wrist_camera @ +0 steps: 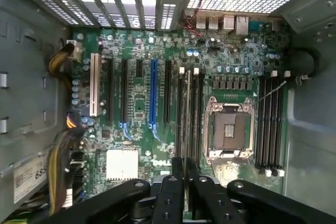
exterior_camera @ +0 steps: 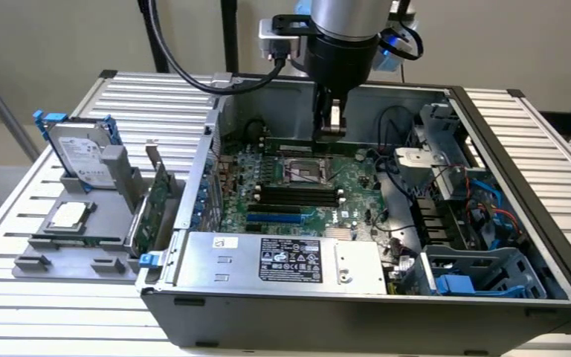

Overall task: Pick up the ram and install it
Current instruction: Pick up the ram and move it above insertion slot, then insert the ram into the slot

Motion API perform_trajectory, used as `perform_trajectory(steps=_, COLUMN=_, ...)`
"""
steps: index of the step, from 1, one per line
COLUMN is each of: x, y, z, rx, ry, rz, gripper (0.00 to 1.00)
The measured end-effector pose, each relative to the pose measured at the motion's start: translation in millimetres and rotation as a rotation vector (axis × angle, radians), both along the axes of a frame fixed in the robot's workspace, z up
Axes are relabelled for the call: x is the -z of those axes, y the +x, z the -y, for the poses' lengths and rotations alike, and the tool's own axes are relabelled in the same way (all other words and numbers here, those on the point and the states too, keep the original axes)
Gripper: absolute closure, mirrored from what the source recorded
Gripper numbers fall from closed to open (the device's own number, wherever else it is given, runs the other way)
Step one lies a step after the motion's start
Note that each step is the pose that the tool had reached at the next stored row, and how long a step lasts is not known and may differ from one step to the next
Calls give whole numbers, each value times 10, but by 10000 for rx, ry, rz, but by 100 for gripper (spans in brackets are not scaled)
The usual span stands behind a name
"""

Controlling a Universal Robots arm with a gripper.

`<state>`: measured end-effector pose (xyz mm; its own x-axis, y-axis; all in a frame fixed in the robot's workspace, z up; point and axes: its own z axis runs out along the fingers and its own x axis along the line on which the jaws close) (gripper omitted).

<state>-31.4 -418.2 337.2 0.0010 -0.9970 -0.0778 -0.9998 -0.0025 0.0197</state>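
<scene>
- The gripper (exterior_camera: 331, 125) is closed on the ram (wrist_camera: 188, 114), pinching its top edge
- The ram hangs straight below the fingers, standing on edge, with its long axis in line with the memory slots (wrist_camera: 198, 114) just beside the CPU socket (wrist_camera: 230, 127); I cannot tell whether it is seated
- "DELL" is printed on the motherboard (wrist_camera: 137, 106) near the fingertips; the power supply label (exterior_camera: 291, 260) cannot be read

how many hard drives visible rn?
1. The hard drive stands upright in the grey fixture outside the case, at the exterior view's left. Bays inside the case could hide more.
</scene>
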Motion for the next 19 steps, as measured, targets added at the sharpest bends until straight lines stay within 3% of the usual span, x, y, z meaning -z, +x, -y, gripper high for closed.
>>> perform_trajectory(steps=1, x=11, y=0, z=-27, rx=0, ry=-26, rz=1, gripper=100)
perform_trajectory(steps=3, x=13, y=0, z=-42, rx=0, ry=-68, rz=0, gripper=100)
perform_trajectory(steps=19, x=13, y=0, z=-42, rx=0, ry=-70, rz=0, gripper=100)
